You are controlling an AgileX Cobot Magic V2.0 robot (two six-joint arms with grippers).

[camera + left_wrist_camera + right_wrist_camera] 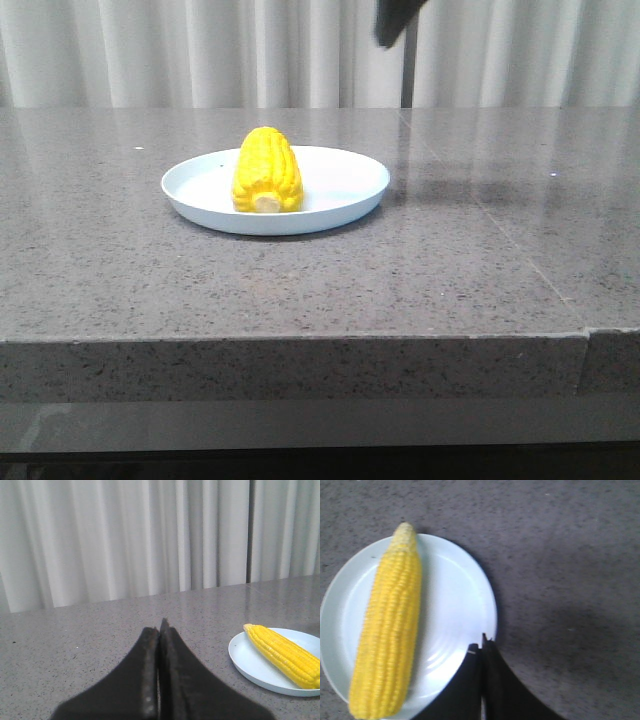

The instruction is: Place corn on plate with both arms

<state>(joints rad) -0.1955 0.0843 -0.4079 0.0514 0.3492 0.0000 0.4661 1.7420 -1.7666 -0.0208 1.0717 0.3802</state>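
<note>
A grey speckled stone table (300, 290) filled most of the front view, with pale pleated curtains (180, 50) hanging behind its far edge. On the table, a little left of centre, sat the round pale blue-white plate (345, 185). The corn (267, 170) lay inside the plate, touching its floor, its whitish stub end pointing toward the camera and its tapered tip toward the curtains.

The right claw (482, 645) hung above the near rim of the plate, apart from the corn, its two dark fingers pressed together with nothing between them. In the front view only a dark blurred piece of that arm (395, 20) showed at the top edge.

The left claw (159, 630) was high above the table, well off to one side of the plate, fingers likewise closed flat against each other and empty.
</note>
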